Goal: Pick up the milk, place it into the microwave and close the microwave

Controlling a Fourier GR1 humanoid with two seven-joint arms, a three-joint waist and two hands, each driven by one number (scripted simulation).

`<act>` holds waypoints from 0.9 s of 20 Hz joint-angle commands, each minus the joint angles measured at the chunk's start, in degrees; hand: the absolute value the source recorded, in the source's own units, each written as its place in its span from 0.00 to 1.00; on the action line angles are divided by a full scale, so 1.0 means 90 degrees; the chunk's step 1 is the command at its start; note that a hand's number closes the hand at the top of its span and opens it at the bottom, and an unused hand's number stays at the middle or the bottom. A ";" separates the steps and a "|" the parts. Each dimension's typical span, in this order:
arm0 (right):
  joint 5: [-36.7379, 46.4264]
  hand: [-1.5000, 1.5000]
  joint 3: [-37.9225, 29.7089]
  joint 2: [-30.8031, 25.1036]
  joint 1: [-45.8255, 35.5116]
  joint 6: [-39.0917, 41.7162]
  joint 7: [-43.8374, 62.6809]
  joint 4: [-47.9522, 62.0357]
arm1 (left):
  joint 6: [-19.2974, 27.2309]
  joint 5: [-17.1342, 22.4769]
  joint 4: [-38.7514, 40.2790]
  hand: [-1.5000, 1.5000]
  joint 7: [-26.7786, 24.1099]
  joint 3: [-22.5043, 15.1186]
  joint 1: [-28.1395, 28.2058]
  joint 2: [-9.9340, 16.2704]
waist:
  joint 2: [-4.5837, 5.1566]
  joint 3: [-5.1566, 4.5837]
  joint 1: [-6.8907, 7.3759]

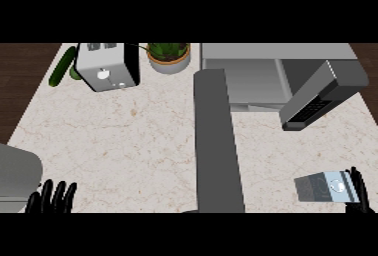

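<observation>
The milk (322, 187), a grey-white carton with a round cap, stands upright on the counter at the lower right. My right hand (359, 192) shows at the carton's right side, fingers straight and pointing up, beside it rather than round it; most of the hand is cut off by the view's edge. The microwave (251, 80) stands at the back right with its cavity showing. Its door (321, 95) is swung out towards me, keypad visible. My left hand (52, 197) rests open at the lower left, fingers up.
The microwave door, a long grey bar (218, 145), runs from the lower edge up to the microwave's left front corner. A toaster (107, 67), a potted plant (170, 56) and a cucumber (63, 66) stand at the back left. The marble counter (125, 135) ends at dark wood on the left.
</observation>
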 commanded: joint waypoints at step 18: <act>-0.0226 1.00 -0.0050 -0.0247 -0.1416 -0.0883 -0.0370 0.1432 | -0.0133 -0.0029 0.0581 0.00 -0.0299 0.0257 -0.0274 0.0057 | 0.0007 0.0000 0.0006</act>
